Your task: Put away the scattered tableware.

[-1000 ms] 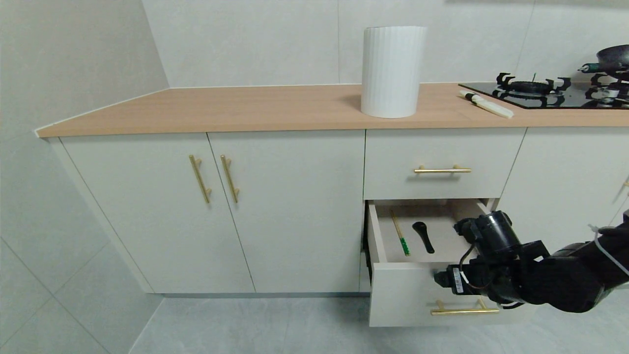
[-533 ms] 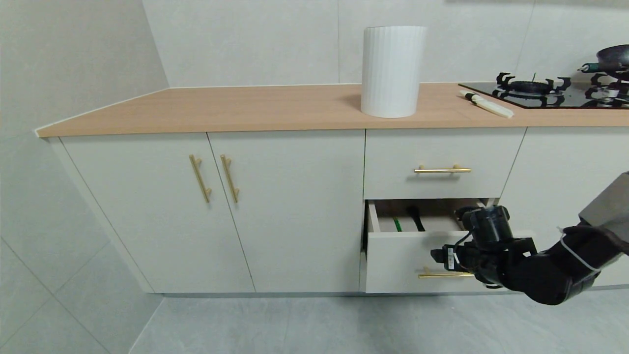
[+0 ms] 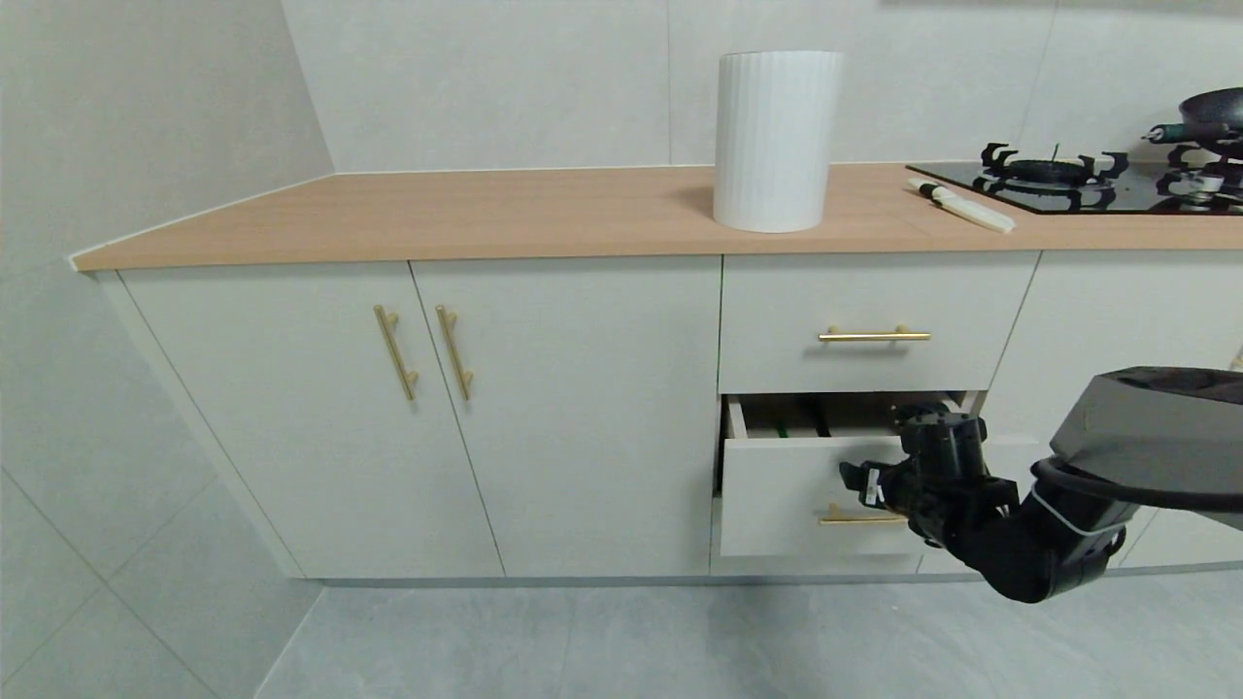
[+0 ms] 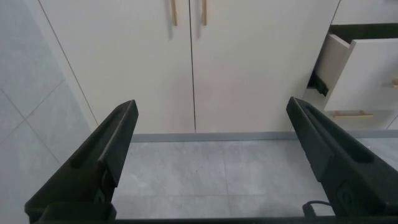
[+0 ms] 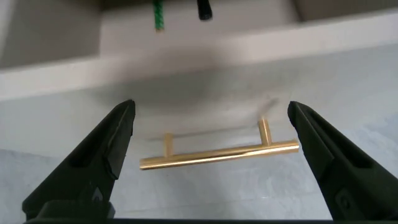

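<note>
Nearly shut lower drawer, right jaws spread at its gold handle, left jaws spread

No readable text, no labels or numbers — nothing legible on any surface

Wooden countertop | white ribbed cylinder upright on it | black gas hob at right end | pan on far burner | cupboard doors below, gold handles

Green-tipped chopsticks and a black spoon lie side by side inside the barely open lower drawer.
</note>
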Available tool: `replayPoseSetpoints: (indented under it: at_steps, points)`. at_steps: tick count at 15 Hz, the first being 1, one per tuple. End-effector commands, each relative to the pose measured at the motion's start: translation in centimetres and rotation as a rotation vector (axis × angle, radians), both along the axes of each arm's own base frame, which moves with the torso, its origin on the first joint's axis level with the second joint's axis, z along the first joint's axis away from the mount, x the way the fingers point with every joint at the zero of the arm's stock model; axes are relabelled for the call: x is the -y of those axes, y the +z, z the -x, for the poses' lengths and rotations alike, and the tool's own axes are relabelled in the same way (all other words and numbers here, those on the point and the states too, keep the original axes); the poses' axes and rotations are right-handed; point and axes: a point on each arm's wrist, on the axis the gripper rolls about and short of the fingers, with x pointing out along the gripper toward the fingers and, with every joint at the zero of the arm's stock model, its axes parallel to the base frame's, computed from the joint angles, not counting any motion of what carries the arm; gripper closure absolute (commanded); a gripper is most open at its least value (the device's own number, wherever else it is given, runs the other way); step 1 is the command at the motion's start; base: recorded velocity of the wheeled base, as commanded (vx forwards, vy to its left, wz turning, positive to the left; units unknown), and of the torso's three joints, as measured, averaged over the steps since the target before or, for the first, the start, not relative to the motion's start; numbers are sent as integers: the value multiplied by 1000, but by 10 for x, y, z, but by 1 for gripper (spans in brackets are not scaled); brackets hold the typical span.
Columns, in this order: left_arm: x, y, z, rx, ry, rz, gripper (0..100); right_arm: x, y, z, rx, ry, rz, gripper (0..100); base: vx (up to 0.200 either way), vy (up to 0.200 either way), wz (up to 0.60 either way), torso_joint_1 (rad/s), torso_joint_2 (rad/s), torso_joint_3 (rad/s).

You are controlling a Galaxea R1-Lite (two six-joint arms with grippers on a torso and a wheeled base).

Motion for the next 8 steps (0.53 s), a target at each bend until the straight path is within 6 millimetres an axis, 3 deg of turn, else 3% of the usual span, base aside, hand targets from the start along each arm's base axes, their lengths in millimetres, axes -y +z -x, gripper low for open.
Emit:
replayPoseSetpoints:
  at_steps: [1, 8]
  points:
    - [0, 0, 0, 0, 0, 0, 0, 5, -19, -8, -27, -22, 8, 0, 0, 0, 0, 0, 0, 0]
    - [0, 0, 0, 0, 0, 0, 0, 11, -25, -39, 85, -85, -84, 0, 0, 0, 0, 0, 0, 0]
